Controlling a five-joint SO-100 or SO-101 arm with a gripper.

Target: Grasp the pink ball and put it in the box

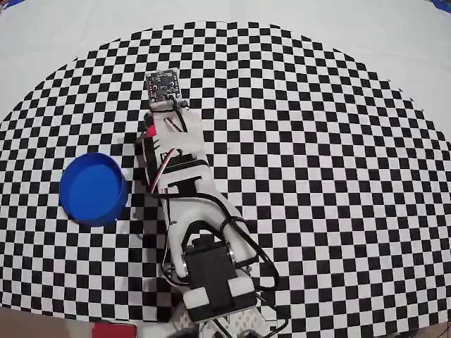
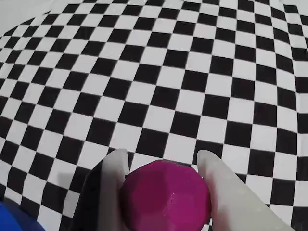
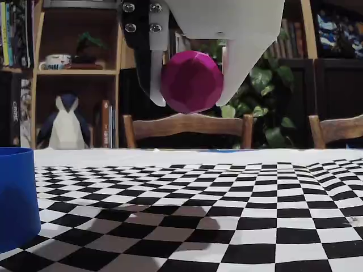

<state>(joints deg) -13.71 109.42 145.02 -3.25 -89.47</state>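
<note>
No text, label, brand or number could be read in any view. In the fixed view the spines of the books [image 3: 12, 34] on the shelf carried lettering, and the mug [image 3: 55, 62] bore a blue pattern, but both were too small and blurred to make out.

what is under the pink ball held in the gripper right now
Only bare black-and-white checkered tablecloth and a shadow lie under the magenta-pink ball, held aloft between the white two-finger gripper. The round blue container stands off to the left.
</note>
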